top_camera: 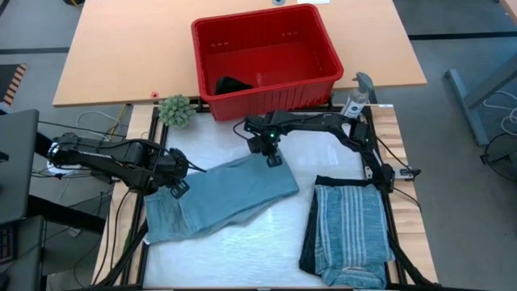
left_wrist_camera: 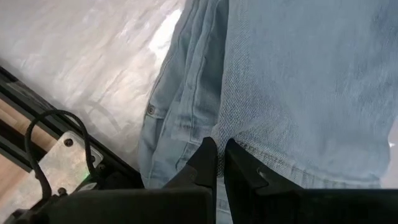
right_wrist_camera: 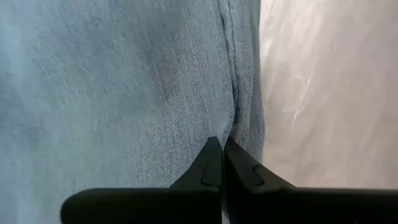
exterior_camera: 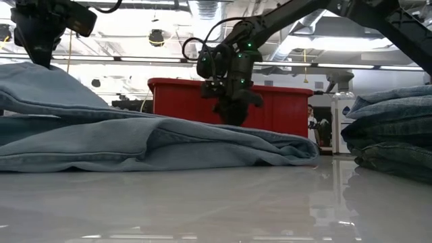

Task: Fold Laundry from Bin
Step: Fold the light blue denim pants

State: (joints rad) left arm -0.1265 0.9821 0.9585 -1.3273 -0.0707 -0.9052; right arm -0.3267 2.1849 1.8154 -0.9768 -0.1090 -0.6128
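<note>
A light blue denim garment [top_camera: 222,198] lies spread on the white mat. My left gripper [top_camera: 179,189] is shut on it at its left end. My right gripper [top_camera: 273,159] is shut on its far edge, toward the right end. The red bin [top_camera: 266,101] stands beyond the mat on the wooden table and holds a small black item [top_camera: 230,83]. At the mat's right lies a folded stack: a blue-grey striped shirt [top_camera: 351,230] on dark navy trousers [top_camera: 309,242]. My left gripper pinches a fold of the denim near a stitched edge [left_wrist_camera: 249,146] between its two fingers, coming from above and pointing down. The cloth there [exterior_camera: 30,74] is raised off the mat and slopes down to the rest, which lies flat. My right gripper pinches the denim at a seam by its far edge [right_wrist_camera: 235,127] between its two fingers, from above, pointing down. The cloth around the pinch [exterior_camera: 223,128] rises only a little from the mat, and it is slack.
A small green spiky ball [top_camera: 174,109] sits at the mat's far left corner. Black frame rails [top_camera: 380,162] run along the mat's sides. Bare white mat [top_camera: 242,250] lies near the front edge, between the denim and the stack.
</note>
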